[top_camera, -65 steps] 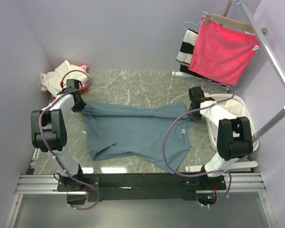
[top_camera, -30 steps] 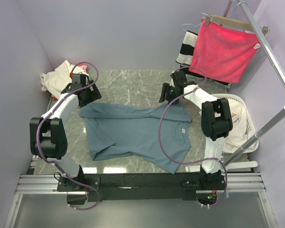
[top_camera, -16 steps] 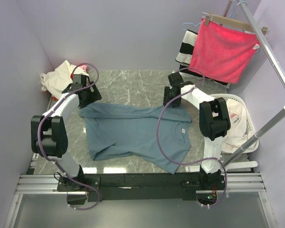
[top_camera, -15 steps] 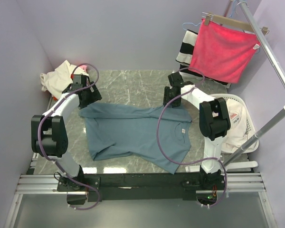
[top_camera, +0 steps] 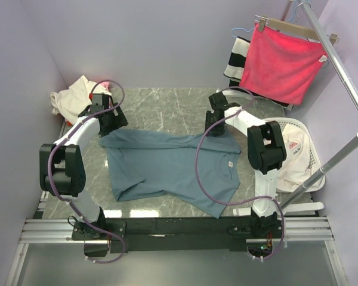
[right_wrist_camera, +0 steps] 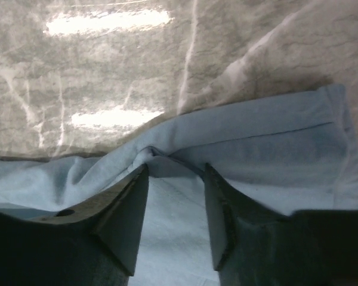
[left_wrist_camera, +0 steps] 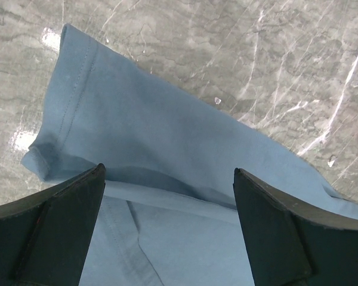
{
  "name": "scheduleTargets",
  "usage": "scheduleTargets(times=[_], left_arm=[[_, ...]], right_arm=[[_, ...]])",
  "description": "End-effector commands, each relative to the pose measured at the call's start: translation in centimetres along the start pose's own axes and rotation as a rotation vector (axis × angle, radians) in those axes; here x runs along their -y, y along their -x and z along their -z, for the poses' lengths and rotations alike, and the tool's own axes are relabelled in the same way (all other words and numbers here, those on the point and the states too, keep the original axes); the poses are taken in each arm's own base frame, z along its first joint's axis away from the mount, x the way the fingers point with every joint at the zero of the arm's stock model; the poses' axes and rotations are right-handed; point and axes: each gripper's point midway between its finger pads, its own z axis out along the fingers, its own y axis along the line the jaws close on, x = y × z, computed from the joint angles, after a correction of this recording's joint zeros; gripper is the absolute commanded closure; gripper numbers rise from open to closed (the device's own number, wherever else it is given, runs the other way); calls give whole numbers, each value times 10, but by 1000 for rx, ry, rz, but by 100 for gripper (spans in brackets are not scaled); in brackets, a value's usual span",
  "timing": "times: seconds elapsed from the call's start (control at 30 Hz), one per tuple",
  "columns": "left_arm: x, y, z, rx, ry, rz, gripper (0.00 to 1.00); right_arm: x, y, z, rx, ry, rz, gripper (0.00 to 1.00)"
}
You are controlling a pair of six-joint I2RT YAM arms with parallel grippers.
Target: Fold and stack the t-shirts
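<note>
Along the near edge of the grey marble table [top_camera: 161, 104], both arms are bolted to a black base rail [top_camera: 179, 226]. Just beyond the rail, a dusty blue-grey t-shirt [top_camera: 167, 167] lies spread over the middle of the table, its collar to the right. Its near-right corner reaches almost to the table's near edge.

Left gripper [top_camera: 110, 122] hovers over the shirt's far-left corner. In the wrist view its fingers [left_wrist_camera: 59, 226] are spread wide apart, one to each side of a flap with a stitched hem, and hold nothing.

Right gripper [top_camera: 213, 126] sits at the shirt's far-right corner. Its fingers [right_wrist_camera: 122, 214] stand a moderate gap apart, with a raised pucker of cloth between the tips. They do not pinch it yet.

Beyond the shirt's far edge, bare marble runs to the back wall. A white laundry basket [top_camera: 307, 173] at the right edge holds a white t-shirt with red print [top_camera: 292, 146]. A cream t-shirt [top_camera: 71, 98] is heaped in the far-left corner, with a scrap of pink-red cloth [top_camera: 104, 86] beside it. Far right, a pink-red towel [top_camera: 280, 62] and a black-and-white striped cloth [top_camera: 235, 59] hang from a slanting metal rail [top_camera: 340, 65].
</note>
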Motion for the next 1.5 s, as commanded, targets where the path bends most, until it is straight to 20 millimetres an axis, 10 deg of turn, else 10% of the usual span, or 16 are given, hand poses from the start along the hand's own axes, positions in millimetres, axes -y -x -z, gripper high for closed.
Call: scheduleTargets(times=[0.0, 0.17, 0.4, 0.7, 1.47], left_arm=[[7, 15, 1, 36, -17, -4, 7], [6, 13, 0, 34, -15, -6, 7], [8, 9, -5, 17, -27, -6, 7], [6, 6, -7, 11, -24, -7, 7], [4, -1, -16, -19, -16, -17, 6]], right_arm=[[-21, 13, 5, 38, 52, 27, 60], [-24, 14, 12, 58, 69, 46, 100], [-25, 9, 19, 78, 94, 57, 100], [-30, 15, 17, 85, 107, 42, 51], [-22, 18, 2, 62, 21, 45, 55]])
